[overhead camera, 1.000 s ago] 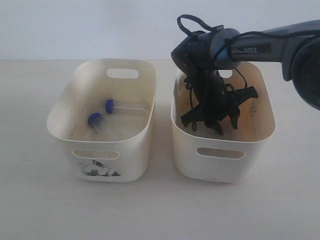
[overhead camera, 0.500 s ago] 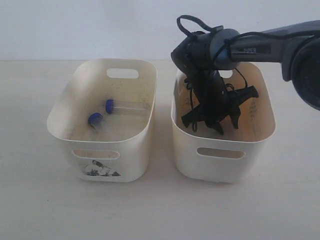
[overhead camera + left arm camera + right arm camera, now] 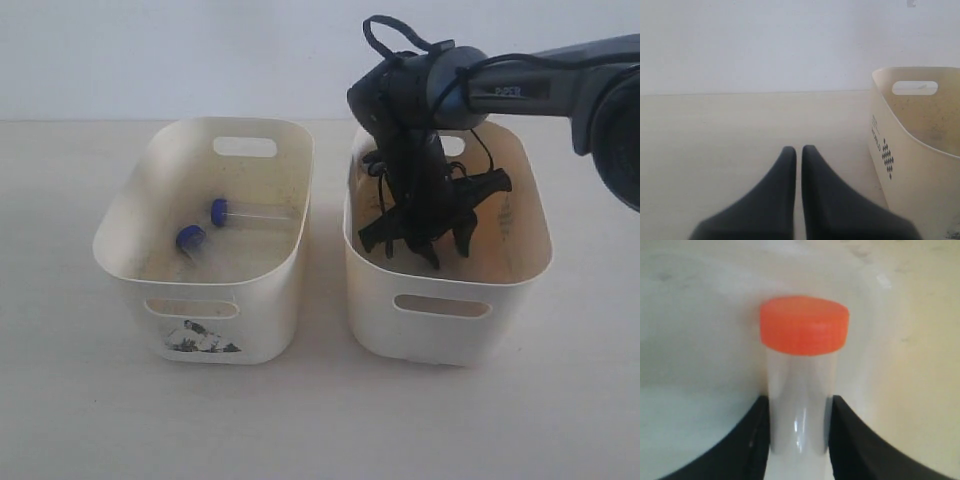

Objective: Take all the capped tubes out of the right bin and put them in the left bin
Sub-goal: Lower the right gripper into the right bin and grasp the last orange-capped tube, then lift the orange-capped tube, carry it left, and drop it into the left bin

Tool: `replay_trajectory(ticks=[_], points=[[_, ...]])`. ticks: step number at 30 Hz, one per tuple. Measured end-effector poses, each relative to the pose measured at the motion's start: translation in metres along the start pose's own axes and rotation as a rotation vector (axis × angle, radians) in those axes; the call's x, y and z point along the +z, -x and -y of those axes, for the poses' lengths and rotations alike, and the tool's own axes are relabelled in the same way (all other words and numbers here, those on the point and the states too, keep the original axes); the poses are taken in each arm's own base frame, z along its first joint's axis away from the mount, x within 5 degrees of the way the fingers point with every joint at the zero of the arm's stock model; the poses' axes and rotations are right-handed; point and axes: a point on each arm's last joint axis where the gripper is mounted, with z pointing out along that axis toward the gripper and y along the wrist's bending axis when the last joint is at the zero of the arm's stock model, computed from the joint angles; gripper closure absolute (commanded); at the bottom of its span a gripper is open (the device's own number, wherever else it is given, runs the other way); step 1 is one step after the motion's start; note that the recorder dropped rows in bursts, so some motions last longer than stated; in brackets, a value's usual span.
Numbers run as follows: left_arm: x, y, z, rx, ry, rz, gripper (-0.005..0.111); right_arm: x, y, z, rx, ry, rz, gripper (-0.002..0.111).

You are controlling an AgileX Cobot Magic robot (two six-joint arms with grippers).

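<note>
Since half a second ago the right arm has lifted a little, so its wrist now sits higher over the right bin. Both bins and the tubes already delivered lie as they did.

The table is otherwise bare. The left bin, marked by a torn sticker on its front, stands just beside the right one, and their near walls are close but apart. Those two walls are what stands in the way, because the load must rise above both rims before it crosses.

The right gripper hangs inside the right bin. Its jaws are closed on the clear body of an orange-capped tube, just under the orange cap. I judge that the grasp is made and the lift out is starting. Next it needs a straight rise, a carry leftward and a release low over the left bin's floor.

The left gripper hovers over the table near a bin. Only a thin slit shows between its jaws, and it holds nothing.

Two blue-capped tubes lie on the left bin's floor, near each other, and the drop should land clear of them. A fourth tube does not show. The gripper hides much of the right bin's floor, so it may lie there.
</note>
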Motion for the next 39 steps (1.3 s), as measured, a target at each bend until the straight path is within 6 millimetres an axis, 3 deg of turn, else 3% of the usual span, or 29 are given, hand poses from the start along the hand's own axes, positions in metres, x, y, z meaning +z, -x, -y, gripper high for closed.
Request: replay_trajectory(ticks=[3, 6, 11, 14, 17, 21, 25, 27, 28, 29, 30, 32, 36, 39], points=[[0.000, 0.000, 0.000, 0.000, 0.000, 0.000, 0.102, -0.020, -0.003, -0.005, -0.013, 0.067, 0.044, 0.108], [0.000, 0.000, 0.000, 0.000, 0.000, 0.000, 0.102, -0.058, -0.009, 0.002, -0.022, 0.114, 0.132, 0.108], [0.000, 0.000, 0.000, 0.000, 0.000, 0.000, 0.102, -0.138, -0.031, 0.034, 0.025, 0.190, 0.317, 0.108], [0.000, 0.000, 0.000, 0.000, 0.000, 0.000, 0.102, -0.175, -0.050, 0.048, 0.022, 0.269, 0.394, 0.108], [0.000, 0.000, 0.000, 0.000, 0.000, 0.000, 0.102, -0.205, -0.070, 0.048, -0.026, 0.441, 0.427, 0.108], [0.000, 0.000, 0.000, 0.000, 0.000, 0.000, 0.102, -0.239, -0.084, 0.025, -0.170, 0.829, 0.511, 0.106], [0.000, 0.000, 0.000, 0.000, 0.000, 0.000, 0.102, -0.259, -0.086, 0.000, -0.323, 0.952, 0.697, 0.079], [0.000, 0.000, 0.000, 0.000, 0.000, 0.000, 0.102, -0.260, -0.084, -0.014, -0.372, 0.945, 0.759, 0.060], [0.000, 0.000, 0.000, 0.000, 0.000, 0.000, 0.102, -0.259, -0.082, -0.019, -0.384, 0.939, 0.774, 0.056], [0.000, 0.000, 0.000, 0.000, 0.000, 0.000, 0.102, -0.256, -0.079, -0.025, -0.385, 0.934, 0.782, 0.061], [0.000, 0.000, 0.000, 0.000, 0.000, 0.000, 0.102, -0.252, -0.076, -0.029, -0.382, 0.931, 0.779, 0.074], [0.000, 0.000, 0.000, 0.000, 0.000, 0.000, 0.102, -0.245, -0.072, -0.033, -0.326, 0.928, 0.735, 0.108], [0.000, 0.000, 0.000, 0.000, 0.000, 0.000, 0.102, -0.245, -0.074, -0.018, -0.297, 0.842, 0.724, 0.106], [0.000, 0.000, 0.000, 0.000, 0.000, 0.000, 0.102, -0.255, -0.088, 0.009, -0.314, 0.760, 0.719, 0.106]])
